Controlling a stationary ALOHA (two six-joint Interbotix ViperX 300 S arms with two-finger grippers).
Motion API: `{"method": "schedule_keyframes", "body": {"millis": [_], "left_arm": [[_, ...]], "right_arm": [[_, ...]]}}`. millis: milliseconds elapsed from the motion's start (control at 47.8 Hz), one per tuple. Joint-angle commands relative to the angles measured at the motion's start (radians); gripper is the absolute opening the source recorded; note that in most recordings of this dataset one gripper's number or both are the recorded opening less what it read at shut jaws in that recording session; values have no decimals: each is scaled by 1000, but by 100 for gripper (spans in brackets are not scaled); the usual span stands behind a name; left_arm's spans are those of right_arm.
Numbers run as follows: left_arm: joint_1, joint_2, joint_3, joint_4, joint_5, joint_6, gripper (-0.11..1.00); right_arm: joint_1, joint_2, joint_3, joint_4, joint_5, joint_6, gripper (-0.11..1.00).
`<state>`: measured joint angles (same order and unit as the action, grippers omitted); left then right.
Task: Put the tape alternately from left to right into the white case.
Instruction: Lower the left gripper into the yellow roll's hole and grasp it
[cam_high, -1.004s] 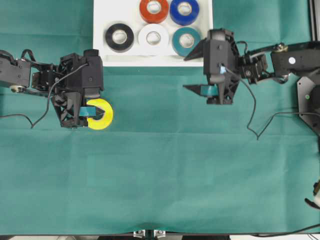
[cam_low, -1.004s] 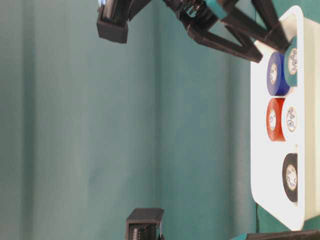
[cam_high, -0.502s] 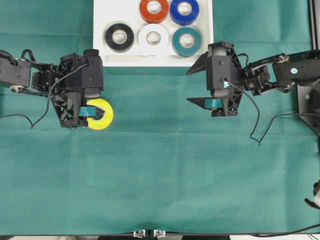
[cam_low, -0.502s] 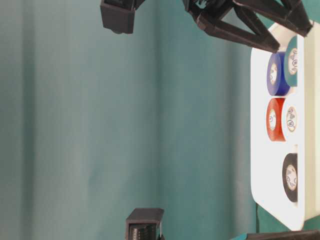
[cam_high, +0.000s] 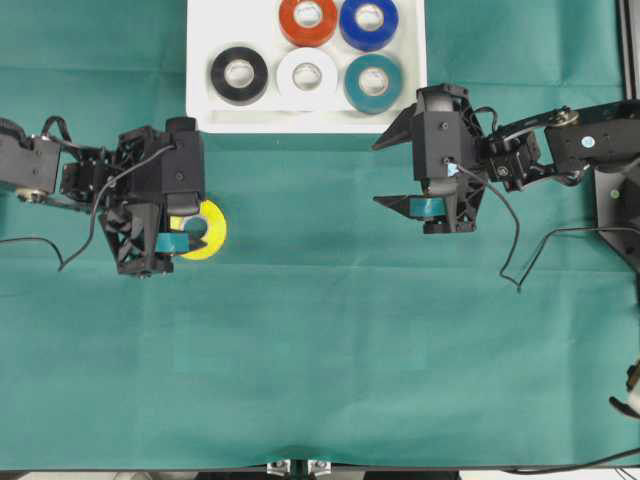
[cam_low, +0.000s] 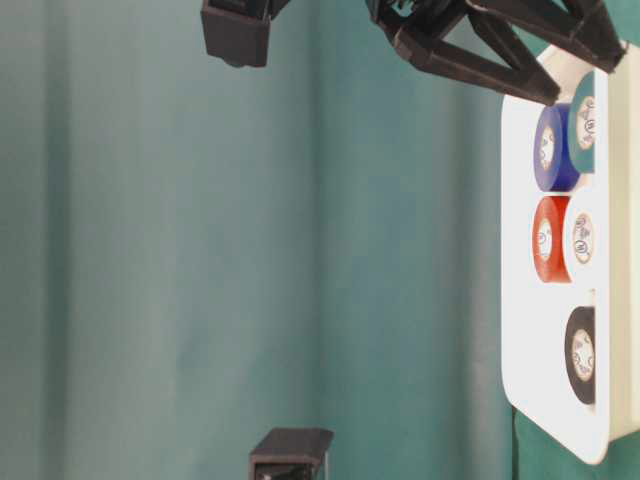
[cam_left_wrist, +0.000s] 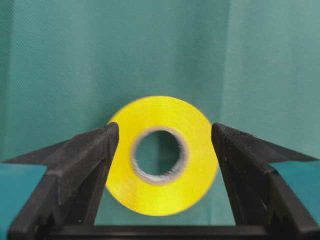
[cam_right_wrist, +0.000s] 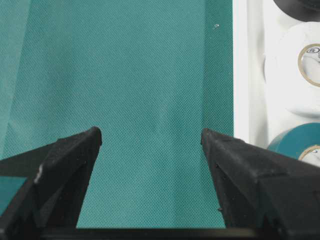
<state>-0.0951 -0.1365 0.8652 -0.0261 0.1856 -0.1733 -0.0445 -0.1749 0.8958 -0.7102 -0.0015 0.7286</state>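
Five rolls seated in white case (cam_high: 200, 100); yellow roll (cam_left_wrist: 162, 155) flat on green tabletop (cam_high: 330, 340), bracketed by wide-open left end effector (cam_left_wrist: 164, 145); right end effector (cam_right_wrist: 150, 140) wide, empty.

Tape rolls: six total.
- In case (cam_high: 200, 100): five. One black (cam_high: 238, 74), one white (cam_high: 307, 77), one teal (cam_high: 372, 83), one red (cam_high: 307, 20), one blue (cam_high: 368, 22).
- On cloth (cam_high: 320, 350): one, yellow (cam_high: 210, 230).
White cases: one.
Grippers: two. Left gripper (cam_high: 172, 238), right gripper (cam_high: 395, 155).
Green cloths: one.
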Motion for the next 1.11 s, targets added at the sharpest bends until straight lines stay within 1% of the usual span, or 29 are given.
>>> {"method": "schedule_keyframes", "body": {"millis": [0, 146, 418, 816, 1088], "left_arm": [[-9, -12, -3, -3, -6, -18, 93], [-2, -12, 20, -2, -6, -23, 93], [63, -9, 31, 3, -6, -17, 93], [66, 107, 9, 3, -8, -15, 93], [74, 124, 5, 3, -6, -15, 93]], "right_arm": [[2, -11, -9, 2, -8, 2, 87], [2, -6, -11, 2, -17, 2, 87], [2, -6, -8, 3, -31, 2, 87], [2, -5, -2, 2, -31, 2, 87], [2, -5, 8, 2, -31, 2, 87]]}}
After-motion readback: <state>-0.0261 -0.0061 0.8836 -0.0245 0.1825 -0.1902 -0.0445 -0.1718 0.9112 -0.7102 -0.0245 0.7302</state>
